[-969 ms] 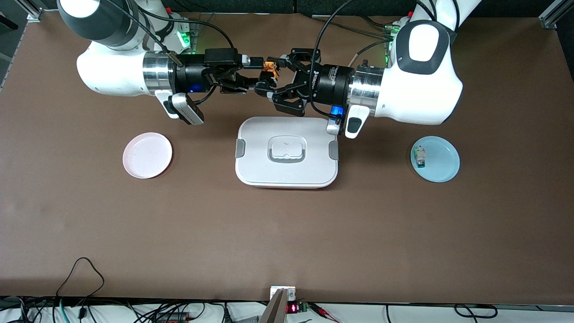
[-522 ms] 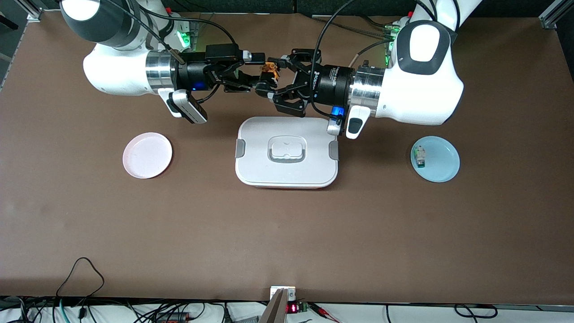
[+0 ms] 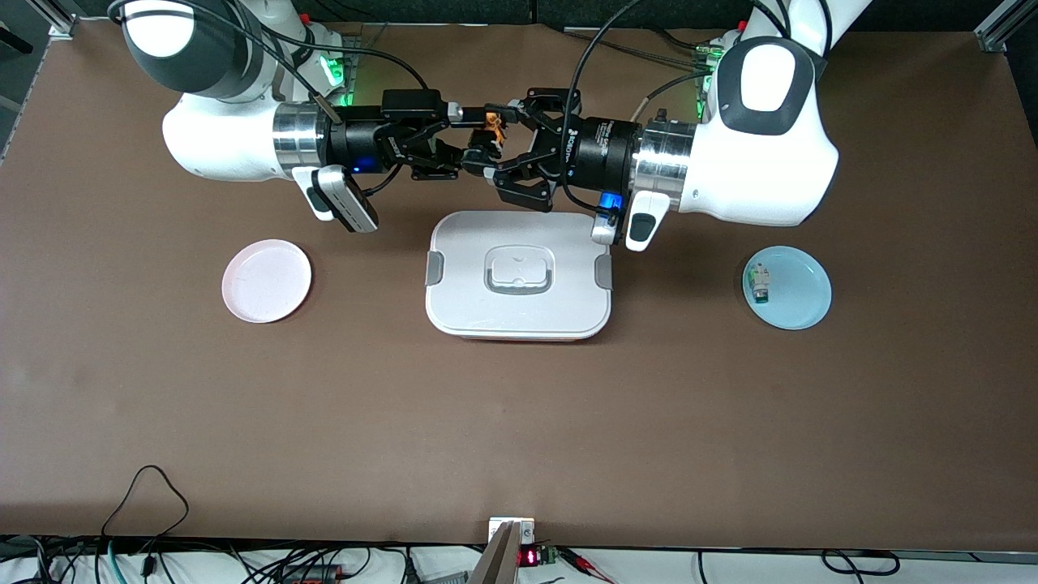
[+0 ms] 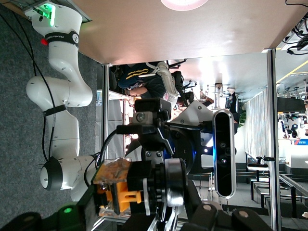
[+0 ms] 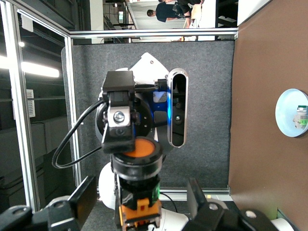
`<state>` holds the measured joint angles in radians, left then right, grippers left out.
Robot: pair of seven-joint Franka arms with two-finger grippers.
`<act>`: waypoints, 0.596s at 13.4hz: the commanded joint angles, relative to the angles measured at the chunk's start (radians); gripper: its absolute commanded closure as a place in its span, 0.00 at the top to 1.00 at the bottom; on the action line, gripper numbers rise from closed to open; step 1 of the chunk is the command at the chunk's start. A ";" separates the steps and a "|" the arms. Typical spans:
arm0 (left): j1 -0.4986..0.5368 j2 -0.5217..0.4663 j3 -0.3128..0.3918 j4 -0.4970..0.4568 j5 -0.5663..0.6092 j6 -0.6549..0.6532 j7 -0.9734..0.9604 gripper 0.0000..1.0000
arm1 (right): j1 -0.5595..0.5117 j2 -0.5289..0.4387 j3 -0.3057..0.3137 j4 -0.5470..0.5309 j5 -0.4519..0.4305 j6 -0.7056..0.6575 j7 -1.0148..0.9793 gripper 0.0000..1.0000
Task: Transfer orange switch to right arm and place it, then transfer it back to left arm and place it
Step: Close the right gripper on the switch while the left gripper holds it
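Note:
The orange switch (image 3: 489, 122) hangs in the air between the two hands, over the table a little farther from the front camera than the white box (image 3: 519, 276). My left gripper (image 3: 491, 138) is shut on it; in the left wrist view the switch's orange block (image 4: 120, 195) sits clamped in my left gripper (image 4: 122, 199). My right gripper (image 3: 464, 135) has come in end-on, and it is open. In the right wrist view its fingers (image 5: 85, 198) stand on either side of the switch (image 5: 139, 192), with a gap on each side.
A pink plate (image 3: 267, 281) lies toward the right arm's end of the table. A blue plate (image 3: 803, 304) toward the left arm's end holds a small white-and-green component (image 3: 758, 284). Cables run along the table's near edge.
The right arm has moved toward the left gripper, so its fingers now straddle the switch, and they have narrowed. The left arm and the switch have stayed put.

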<state>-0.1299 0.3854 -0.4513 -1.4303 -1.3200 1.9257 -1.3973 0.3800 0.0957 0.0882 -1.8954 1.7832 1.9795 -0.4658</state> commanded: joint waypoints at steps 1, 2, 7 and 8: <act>0.000 0.012 -0.001 0.027 -0.030 -0.002 -0.014 0.01 | 0.008 -0.002 0.001 -0.004 0.047 0.012 -0.030 0.78; 0.000 0.012 -0.001 0.027 -0.030 -0.001 -0.014 0.01 | 0.008 -0.002 0.001 -0.004 0.053 0.010 -0.030 0.78; 0.000 0.012 -0.001 0.027 -0.030 -0.002 -0.014 0.01 | 0.008 -0.002 0.001 -0.002 0.053 0.010 -0.066 0.65; 0.000 0.012 -0.001 0.027 -0.030 -0.002 -0.014 0.01 | 0.008 -0.002 0.001 -0.002 0.053 0.010 -0.071 0.59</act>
<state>-0.1299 0.3855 -0.4513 -1.4303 -1.3200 1.9257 -1.3978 0.3817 0.0980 0.0882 -1.8954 1.8110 1.9795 -0.5092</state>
